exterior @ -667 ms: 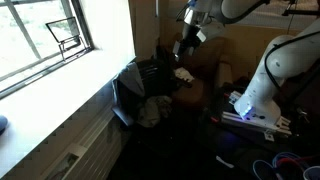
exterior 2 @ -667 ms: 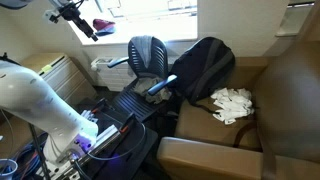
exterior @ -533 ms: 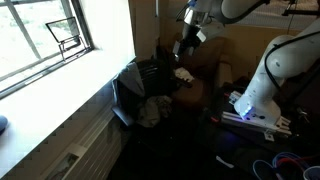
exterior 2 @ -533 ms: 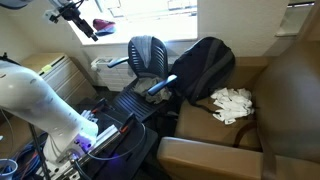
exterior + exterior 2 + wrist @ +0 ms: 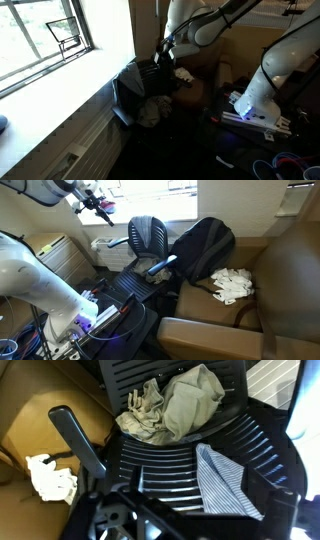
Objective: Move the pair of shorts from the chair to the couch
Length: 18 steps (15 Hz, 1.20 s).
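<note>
In the wrist view a black slatted chair [image 5: 160,460] holds a crumpled beige garment [image 5: 175,405] on its seat and a blue-and-white striped cloth [image 5: 228,482] over the backrest; I cannot tell which is the pair of shorts. My gripper [image 5: 195,500] is open above the backrest, its dark fingers spread either side of the striped cloth and holding nothing. In the exterior views the gripper [image 5: 163,58] [image 5: 103,210] hangs above the chair [image 5: 128,85] [image 5: 145,235]. The beige garment also shows in an exterior view [image 5: 150,110]. The brown couch [image 5: 270,270] [image 5: 30,410] stands beside the chair.
A black backpack [image 5: 205,245] and a white cloth [image 5: 232,283] [image 5: 50,475] lie on the couch seat. The chair's armrest [image 5: 80,435] rises between seat and couch. A window wall [image 5: 60,60] runs beside the chair. The robot base [image 5: 250,100] and cables stand on a black table.
The arm has shifted a little sideways and come lower. The cloths have not moved.
</note>
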Tool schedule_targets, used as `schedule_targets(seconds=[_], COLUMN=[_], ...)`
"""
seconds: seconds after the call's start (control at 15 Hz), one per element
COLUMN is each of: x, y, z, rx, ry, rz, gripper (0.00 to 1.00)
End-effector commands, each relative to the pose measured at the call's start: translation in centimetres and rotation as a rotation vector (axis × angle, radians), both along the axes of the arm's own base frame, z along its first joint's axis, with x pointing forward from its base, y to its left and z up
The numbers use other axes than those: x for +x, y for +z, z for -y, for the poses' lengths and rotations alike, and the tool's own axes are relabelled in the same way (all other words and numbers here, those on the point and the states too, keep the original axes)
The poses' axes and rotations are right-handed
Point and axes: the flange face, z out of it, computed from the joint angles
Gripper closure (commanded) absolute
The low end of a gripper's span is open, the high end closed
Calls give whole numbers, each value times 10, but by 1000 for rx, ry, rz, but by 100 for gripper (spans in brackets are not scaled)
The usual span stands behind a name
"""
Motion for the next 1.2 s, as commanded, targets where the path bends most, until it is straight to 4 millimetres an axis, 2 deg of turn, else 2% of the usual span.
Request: schedule_targets(seconds=[0.0,0.07,0.13,0.2,0.27,0.33,0.4,0.47,0.53,0.6,0.67,0.73,0.93,1.0,1.13], x=[57,71,86,57,71,81,86,99,110,115,116,115,110,113,117], y=[-45,-47,-40,-42,-44,-44,-43,-46,-62,-89,-116,-133,-206,-223,-232], z=[64,90,115,87,110,125,129,128,127,129,135,141,175,189,207], rx=[48,94,158,95,128,143,150,134,129,163,176,191,224,221,181], ry=[-151,-174,-198,-176,-193,-204,-210,-213,-174,-108,-79,-52,16,29,8], rz=[-124,-156,-160,-123,-135,-139,-139,-160,-227,-270,-290,-331,-491,-551,-669], gripper=[0,0,0,0,0,0,0,0,0,0,0,0,0,0,0])
